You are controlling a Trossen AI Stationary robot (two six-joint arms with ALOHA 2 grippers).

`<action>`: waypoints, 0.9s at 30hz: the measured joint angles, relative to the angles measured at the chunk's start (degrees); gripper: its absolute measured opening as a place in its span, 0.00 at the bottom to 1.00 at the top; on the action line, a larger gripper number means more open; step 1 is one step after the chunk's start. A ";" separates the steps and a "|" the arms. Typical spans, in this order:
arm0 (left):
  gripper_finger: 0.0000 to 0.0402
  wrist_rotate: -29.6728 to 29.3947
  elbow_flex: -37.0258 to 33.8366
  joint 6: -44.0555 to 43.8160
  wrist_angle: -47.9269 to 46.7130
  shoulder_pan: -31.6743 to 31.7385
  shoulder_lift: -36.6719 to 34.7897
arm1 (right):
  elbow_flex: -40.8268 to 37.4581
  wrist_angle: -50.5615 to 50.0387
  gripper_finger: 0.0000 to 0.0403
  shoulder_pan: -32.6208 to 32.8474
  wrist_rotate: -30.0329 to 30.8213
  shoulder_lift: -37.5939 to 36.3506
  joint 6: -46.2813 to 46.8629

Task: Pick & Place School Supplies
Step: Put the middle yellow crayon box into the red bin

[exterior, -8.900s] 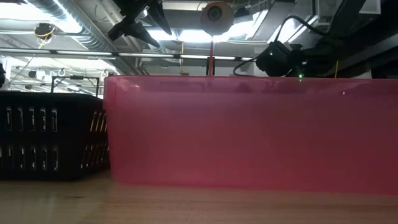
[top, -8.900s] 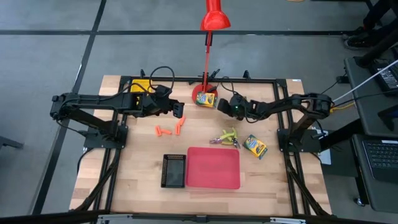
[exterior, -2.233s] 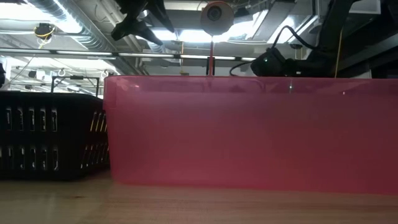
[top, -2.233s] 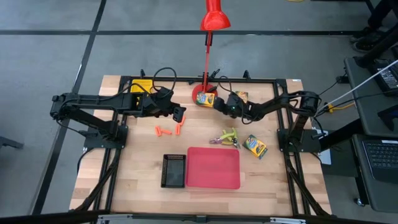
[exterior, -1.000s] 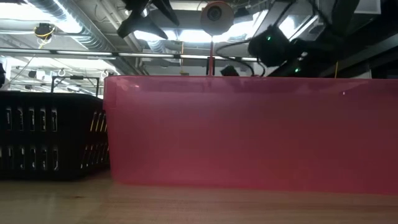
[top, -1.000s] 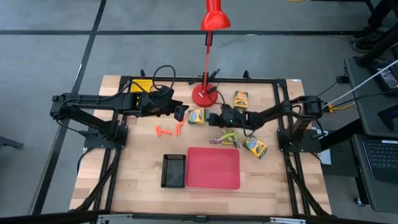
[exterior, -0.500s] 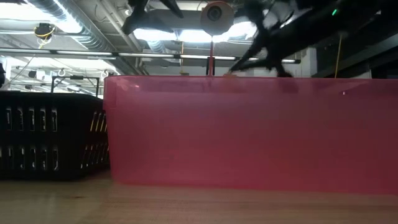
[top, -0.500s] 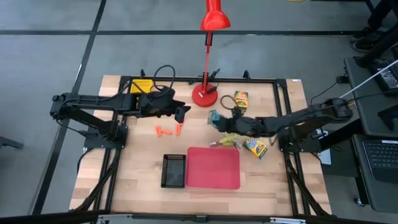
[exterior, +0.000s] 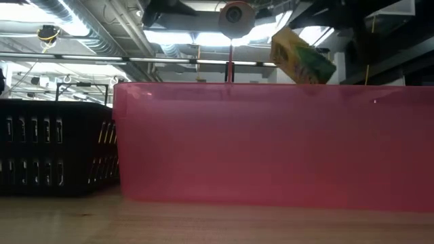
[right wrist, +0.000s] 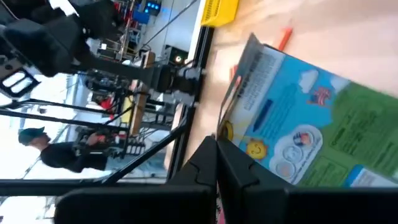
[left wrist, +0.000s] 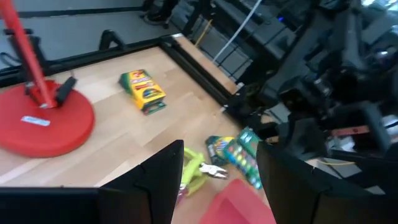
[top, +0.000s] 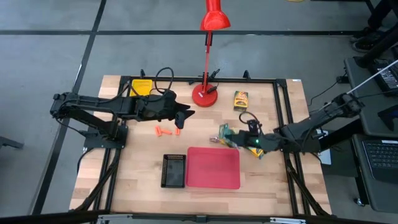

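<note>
My right gripper [top: 232,135] is shut on a yellow-green crayon box [top: 224,132], which the low view shows as a tilted box [exterior: 302,56] in the air above the red tray. A second crayon box [top: 240,99] lies flat near the far edge. A third box [top: 259,153] lies partly under my right arm. The scissors-like tool [top: 216,142] lies just below the held box. Short orange sticks [top: 163,131] lie near my left gripper [top: 185,116]. It is open and hovers over them, touching nothing. My right gripper pinches the crayon box between its two fingers [right wrist: 214,167] at one end [right wrist: 249,134]. The fingers come roughly level from the table's right. The box sticks out past the fingertips toward the left, lifted clear of the table and tilted.
A flat red tray [top: 213,168] and a black tray [top: 173,170] sit side by side toward the near edge. A yellow tray [top: 140,86] is at the far left. The red lamp's base [top: 205,96] stands at the far middle, its pole leaning over the far edge.
My right gripper has carried the crayon box from beside the lamp base toward the table's right and near side. The box has risen: in the low view it now shows above the red tray's rim.
</note>
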 joint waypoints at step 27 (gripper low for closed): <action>0.50 0.39 0.00 0.02 1.36 -2.01 0.00 | 0.00 2.38 0.00 22.83 22.09 16.13 29.55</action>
